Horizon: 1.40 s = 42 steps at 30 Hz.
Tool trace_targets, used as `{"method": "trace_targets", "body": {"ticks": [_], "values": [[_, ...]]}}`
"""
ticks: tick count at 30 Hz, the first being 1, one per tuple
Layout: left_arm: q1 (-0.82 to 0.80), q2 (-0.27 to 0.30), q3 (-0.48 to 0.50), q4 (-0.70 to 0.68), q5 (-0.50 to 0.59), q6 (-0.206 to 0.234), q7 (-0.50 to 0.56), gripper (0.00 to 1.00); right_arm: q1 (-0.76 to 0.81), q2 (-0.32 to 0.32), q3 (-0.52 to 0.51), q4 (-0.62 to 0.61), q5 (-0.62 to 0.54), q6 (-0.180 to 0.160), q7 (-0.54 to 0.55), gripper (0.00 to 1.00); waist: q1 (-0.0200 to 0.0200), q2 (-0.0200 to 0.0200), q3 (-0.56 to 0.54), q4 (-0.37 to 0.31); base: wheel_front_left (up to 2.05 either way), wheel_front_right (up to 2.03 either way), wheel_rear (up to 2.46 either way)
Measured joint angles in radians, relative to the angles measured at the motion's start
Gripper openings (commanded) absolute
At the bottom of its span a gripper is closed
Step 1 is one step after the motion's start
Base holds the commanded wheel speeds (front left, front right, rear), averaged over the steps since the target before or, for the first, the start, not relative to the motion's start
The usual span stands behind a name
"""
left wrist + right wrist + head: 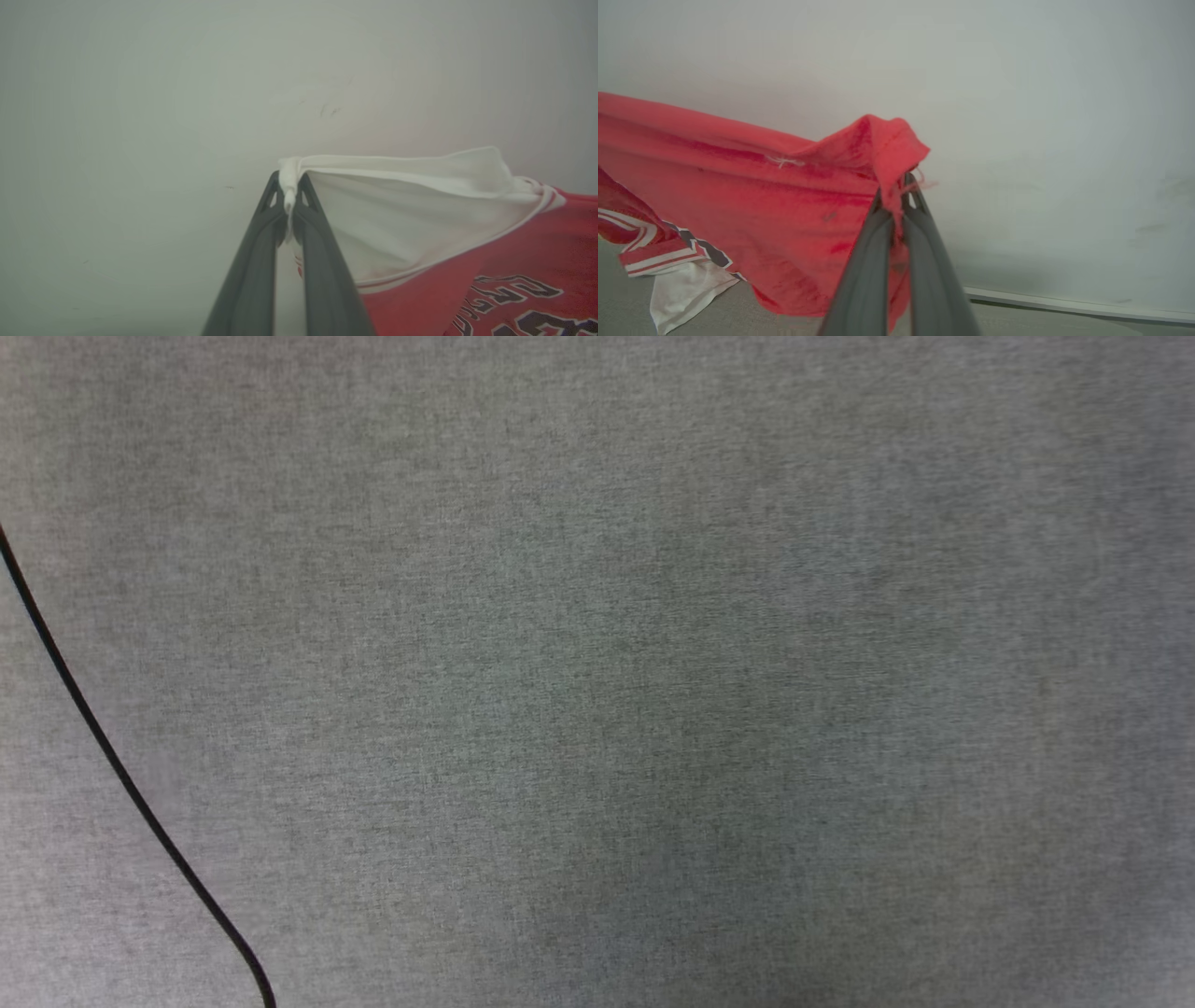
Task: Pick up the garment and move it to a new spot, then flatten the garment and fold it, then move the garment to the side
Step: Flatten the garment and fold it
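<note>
Our left tool pinches a white sleeve corner of the shirt, and our right tool pinches a red corner. We see the shirt hanging between them before a pale wall, its black print cut off at the frame edge.

left gripper: 2 long dark grey fingers, matte, tapering to narrow tips, triangular cutouts near the tips. right gripper: same build, grey reads a bit lighter.

Black cable across grey cloth surface
</note>
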Motion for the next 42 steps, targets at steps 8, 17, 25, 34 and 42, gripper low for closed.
{"method": "trace_targets", "body": {"ticks": [8, 17, 25, 34, 42], "values": [[0.193, 0.006, 0.02, 0.022, -0.06, -0.047, -0.044, 0.0, 0.157, 0.008, 0.087, 0.021, 0.053, 0.0, -0.069, 0.0, 0.0, 0.0, -0.019, 0.001, 0.0, 0.0, 0.0], [0.607, -0.009, 0.044, -0.031, -0.15, -0.067, -0.106, 0.0, 0.497, -0.021, 0.195, -0.001, 0.172, 0.0, -0.175, 0.0, -0.0002, 0.0, -0.173, 0.009, 0.0, 0.0, 0.0], [1.001, -0.02, 0.061, -0.17, -0.204, -0.02, -0.125, 0.0, 0.81, -0.07, 0.251, -0.092, 0.262, 0.002, -0.21, 0.0, -0.0004, 0.0, -0.355, 0.034, 0.0, 0.0, 0.0], [1.425, -0.02, 0.096, -0.397, -0.277, 0.092, -0.089, 0.0, 1.15, -0.091, 0.223, -0.239, 0.302, 0.002, -0.223, 0.0, -0.0006, 0.0001, -0.529, 0.065, 0.0, 0.0, 0.0], [1.725, -0.007, 0.119, -0.618, -0.323, 0.206, -0.026, 0.0, 1.484, -0.055, 0.071, -0.439, 0.26, 0.006, -0.188, 0.0, -0.0006, 0.0001, -0.634, 0.098, 0.0, 0.0, 0.0]]}}
